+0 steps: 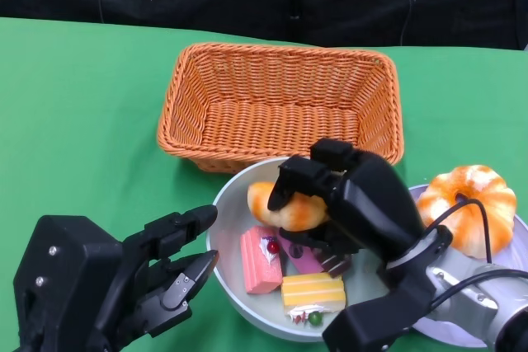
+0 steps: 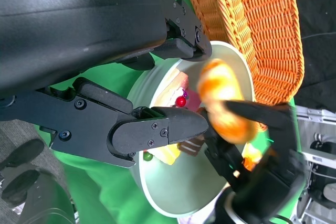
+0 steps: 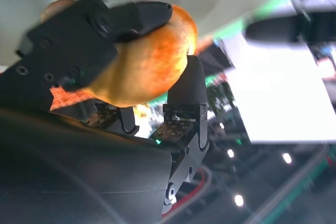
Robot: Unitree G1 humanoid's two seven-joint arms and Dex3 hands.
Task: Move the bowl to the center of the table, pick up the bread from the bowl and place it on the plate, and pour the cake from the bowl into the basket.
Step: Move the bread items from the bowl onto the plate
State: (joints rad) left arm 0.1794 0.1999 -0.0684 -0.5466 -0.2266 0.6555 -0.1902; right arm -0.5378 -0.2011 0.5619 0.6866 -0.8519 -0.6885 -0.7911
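1. The green table carries an orange basket toward its far edge, as I watch.
2. A pale bowl sits just nearer, cake pieces inside.
3. At the right edge, the plate bears a round loaf.
4. My right hand pinches the bread over the bowl.
5. My left hand, fingers spread, holds nothing beside the bowl's rim.

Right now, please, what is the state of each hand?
Left hand: open, holds nothing, fingers beside the bowl rim.
Right hand: closed, holding the bread over the bowl.
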